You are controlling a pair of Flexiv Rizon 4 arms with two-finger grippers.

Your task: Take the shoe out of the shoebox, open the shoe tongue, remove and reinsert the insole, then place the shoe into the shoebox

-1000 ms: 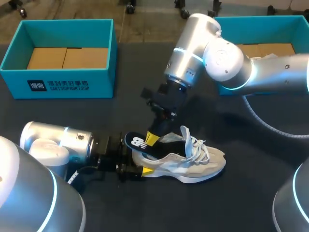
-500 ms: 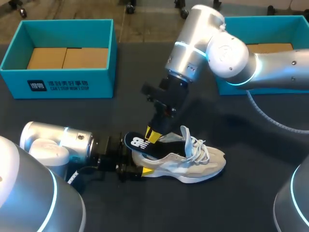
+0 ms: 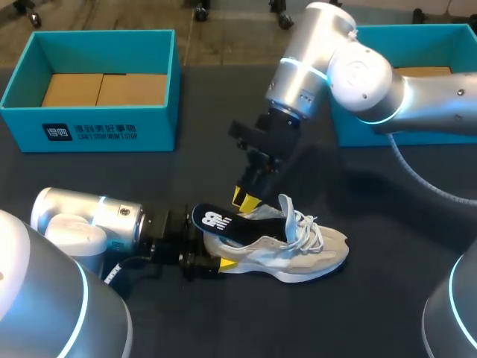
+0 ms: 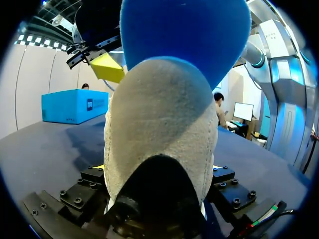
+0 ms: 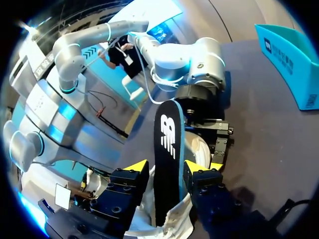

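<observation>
A light grey shoe with white laces stands on its sole on the dark table. Its dark blue insole sticks out over the heel. My left gripper lies low at the heel, shut on the shoe; in the left wrist view the heel fills the space between its fingers under the insole. My right gripper hangs just above the insole, open. In the right wrist view the insole stands between my right gripper's spread yellow tips.
One teal shoebox with cardboard inside stands at the back left. A second teal box is at the back right, partly behind my right arm. The dark tabletop stretches in front of the shoe.
My right gripper has opened, let go of the insole, and lifted up and slightly right. The insole stays propped out of the heel. The left arm and shoe have not moved.
</observation>
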